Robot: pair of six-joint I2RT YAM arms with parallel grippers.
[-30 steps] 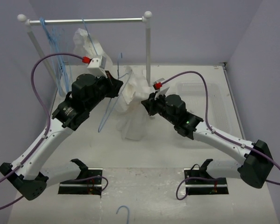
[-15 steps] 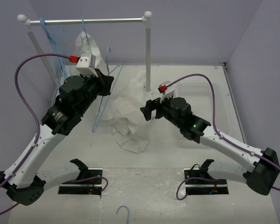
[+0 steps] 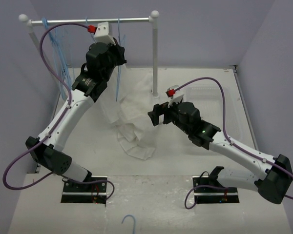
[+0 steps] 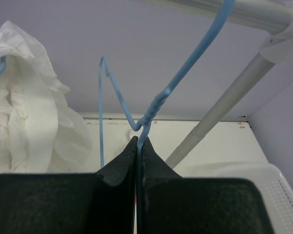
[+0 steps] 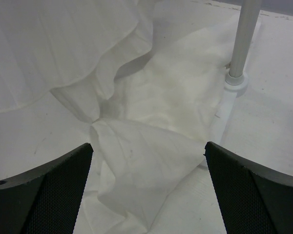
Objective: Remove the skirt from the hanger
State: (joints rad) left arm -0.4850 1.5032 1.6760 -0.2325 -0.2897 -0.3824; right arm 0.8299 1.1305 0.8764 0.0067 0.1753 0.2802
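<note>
**Change noted.** The skirt (image 3: 132,122) is no longer hanging between the two arms as it was a second ago. It is now lying in a crumpled heap on the table, in front of the post (image 3: 155,53) and just to its left, with one edge reaching the post's foot. No blue wire is showing in or under it in either view.

**Right gripper** (image 3: 154,115). It was clamped on the fabric a second ago. It is now standing fully open just in front of the post, hovering above the skirt and holding nothing. Its wrist view is showing only loose cloth between the fingers.

**Left gripper** (image 4: 137,146). It is staying pinched tight on the hanger (image 4: 156,105), just below the twisted neck. The arm has been rising through the last second, from down beside the skirt to the rail (image 3: 88,21) left of the post. The hanger's frame is dangling bare below the gripper. The hook is crossing the rail in the wrist view, but whether it is seated there I cannot tell.

**Other item.** A second white garment (image 4: 19,97) is hanging further left of the post, untouched.

**Assessment.** Skirt and hanger are now well apart, so the removal itself is looking complete. What remains is probably only parking the empty hanger on the rail and letting go.
</note>
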